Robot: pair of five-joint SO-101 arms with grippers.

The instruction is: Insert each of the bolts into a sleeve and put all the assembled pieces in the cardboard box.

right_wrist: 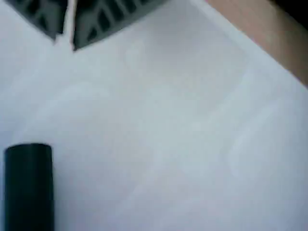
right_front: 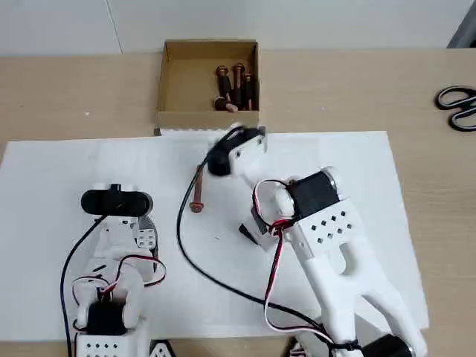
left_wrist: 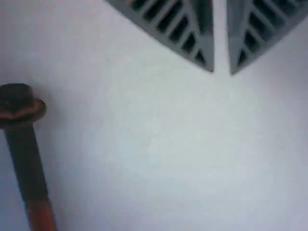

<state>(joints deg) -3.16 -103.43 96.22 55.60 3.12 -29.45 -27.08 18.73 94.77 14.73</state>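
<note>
You had the left gripper closed to a thin slit with nothing between its ribbed grey fingers, poised over the white paper. One bolt lay flat on that paper near it, apart from the fingertips. Its flanged head faced the camera, and the shank was dark next to the head and orange further along; whether that orange stretch was a sleeve could not be told.

From the high view that bolt lay on the paper between your two arms, its head towards the arms' bases. It rested just beside the black cable. The left arm sat folded low on its own side. The right arm stretched up towards the cardboard box.

Your right gripper was likewise closed to a narrow gap and held nothing. It stood over the paper close to the paper's edge, where the wooden table showed. A black cylindrical end sat in that wrist view; what it was could not be told.

The box stood on the table, touching the paper's far edge, with several copper-coloured pieces heaped in its right half. Scissors lay well apart at the table's right edge
</note>
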